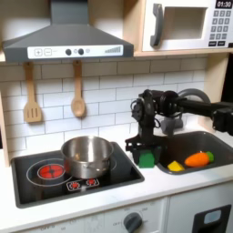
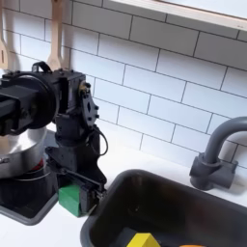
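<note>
My black gripper [image 1: 144, 153] points down over the white counter strip between the stove and the sink. A small green block [image 1: 146, 160] sits between its fingers at counter level, and the fingers press on its sides. In the second exterior view the gripper [image 2: 77, 193] is at the lower left, with the green block [image 2: 69, 199] low between the fingers, just left of the sink's rim. A silver pot [image 1: 86, 156] stands on the stove in the first exterior view's left half, close to the gripper.
The dark sink [image 1: 215, 140] holds an orange carrot [image 1: 197, 158] and a yellow piece [image 1: 175, 166]. A grey faucet [image 2: 216, 152] rises behind the sink. A spatula [image 1: 32, 98] and a wooden spoon [image 1: 78, 95] hang on the tiled wall. A microwave [image 1: 187, 25] sits overhead.
</note>
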Robot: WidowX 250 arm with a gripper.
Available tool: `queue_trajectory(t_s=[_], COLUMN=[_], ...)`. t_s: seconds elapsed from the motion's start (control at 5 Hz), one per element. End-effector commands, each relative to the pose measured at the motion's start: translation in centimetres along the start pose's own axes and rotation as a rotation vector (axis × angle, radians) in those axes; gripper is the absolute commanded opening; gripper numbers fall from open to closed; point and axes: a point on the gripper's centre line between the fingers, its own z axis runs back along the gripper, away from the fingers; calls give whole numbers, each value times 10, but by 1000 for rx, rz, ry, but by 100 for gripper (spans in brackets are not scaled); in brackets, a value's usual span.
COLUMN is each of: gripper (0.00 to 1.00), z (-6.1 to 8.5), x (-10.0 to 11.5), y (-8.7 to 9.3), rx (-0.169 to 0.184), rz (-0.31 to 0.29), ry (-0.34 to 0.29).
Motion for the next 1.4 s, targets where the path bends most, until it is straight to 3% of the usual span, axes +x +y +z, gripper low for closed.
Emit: queue_trajectory(t_s=[0.0,0.2,0.6,1.0,1.2], gripper=[0,0,0,0,0], z=[32,36,62,98,114], x=[2,2,12,19,18], y=[-6,-8,-11,-19,-24], rx=[4,-6,-10,-14,-36], rz=[-22,-27,-43,-73,-87], ry=[-68,-72,-120,-216,-260])
